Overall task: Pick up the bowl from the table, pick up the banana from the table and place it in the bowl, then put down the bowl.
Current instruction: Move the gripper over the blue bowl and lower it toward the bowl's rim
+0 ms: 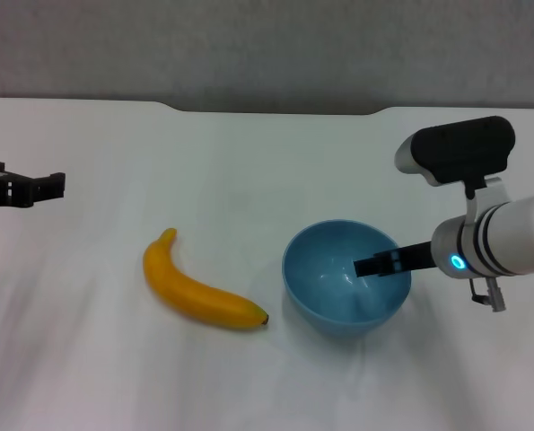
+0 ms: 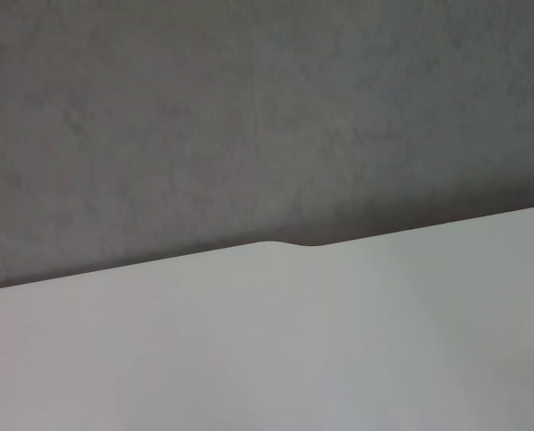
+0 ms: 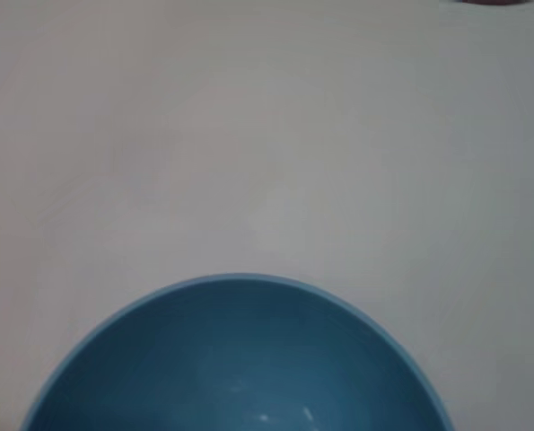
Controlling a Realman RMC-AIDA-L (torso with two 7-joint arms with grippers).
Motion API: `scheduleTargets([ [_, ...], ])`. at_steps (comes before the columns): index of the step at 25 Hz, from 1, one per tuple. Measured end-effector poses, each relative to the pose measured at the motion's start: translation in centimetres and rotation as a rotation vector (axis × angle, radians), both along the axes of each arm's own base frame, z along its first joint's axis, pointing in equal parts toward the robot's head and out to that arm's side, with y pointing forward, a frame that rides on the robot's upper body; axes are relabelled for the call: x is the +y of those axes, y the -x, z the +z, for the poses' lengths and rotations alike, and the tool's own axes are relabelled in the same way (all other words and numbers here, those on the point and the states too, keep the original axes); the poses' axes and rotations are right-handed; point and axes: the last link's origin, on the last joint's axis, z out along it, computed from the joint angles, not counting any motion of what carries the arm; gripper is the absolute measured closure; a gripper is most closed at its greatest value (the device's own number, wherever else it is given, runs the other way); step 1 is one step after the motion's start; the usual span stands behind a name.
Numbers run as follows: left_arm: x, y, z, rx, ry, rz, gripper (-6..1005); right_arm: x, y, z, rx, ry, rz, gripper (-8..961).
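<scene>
Jaws of the right gripper [image 1: 374, 266]: one dark finger reaches over the bowl's [image 1: 338, 285] right rim into its hollow, but I cannot tell whether they clamp. That blue bowl sits on the white table [image 1: 249, 162], the banana [image 1: 197, 289] just left. Far left hovers the left gripper [image 1: 42, 186], parted.

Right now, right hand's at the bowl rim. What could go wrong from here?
1. The right hand has a finger reaching over the near-right rim into the bowl; a thin rim pinch on glossy plastic could slip or tilt the bowl when lifting.
2. The banana lies just left of the bowl, its dark tip close to the bowl; a sliding bowl could knock it.
3. The left hand is far off, so its reach is long.
</scene>
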Motion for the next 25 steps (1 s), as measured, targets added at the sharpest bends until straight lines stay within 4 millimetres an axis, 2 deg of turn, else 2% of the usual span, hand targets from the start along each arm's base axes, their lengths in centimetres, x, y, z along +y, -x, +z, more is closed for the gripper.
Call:
scheduleTargets([
  [12, -0.1, 0.6, -0.4, -0.007, 0.008, 0.019, 109, -0.3, -1.7, -0.8, 0.004, 0.008, -0.048, 59],
  [25, 0.0, 0.6, -0.4, -0.010, 0.001, 0.017, 109, 0.0, -3.0, -1.0, -0.005, -0.020, -0.042, 278],
])
